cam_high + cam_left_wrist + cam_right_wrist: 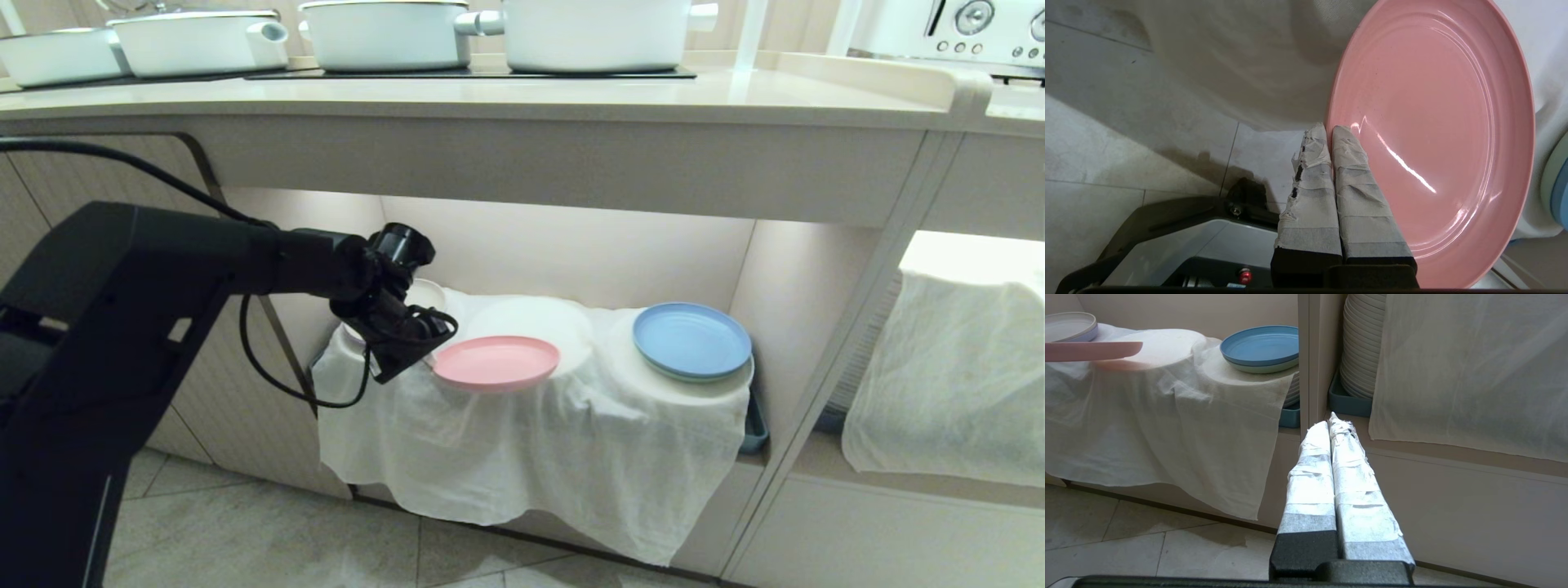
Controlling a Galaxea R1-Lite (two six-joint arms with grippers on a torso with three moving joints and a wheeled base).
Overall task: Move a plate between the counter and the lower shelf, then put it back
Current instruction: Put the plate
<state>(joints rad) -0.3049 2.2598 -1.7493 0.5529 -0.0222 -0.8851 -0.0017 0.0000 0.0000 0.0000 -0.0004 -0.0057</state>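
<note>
Your left gripper (1331,130) is clamped tight on the near rim of the pink plate (495,362), taped fingers (1349,163) pinched together with just the rim between them. The plate hangs level, out past the front of the middle cloth mound (531,320) in the lower shelf (571,253), not resting on it. Keep it flat, since a rim pinch lets it sag or twist. To the plate's right sits the blue plate (691,339); give it room. The counter (490,98) is above, so I'd back out clear of its thick front edge before lifting. The right gripper (1333,422) is parked, closed and empty.
</note>
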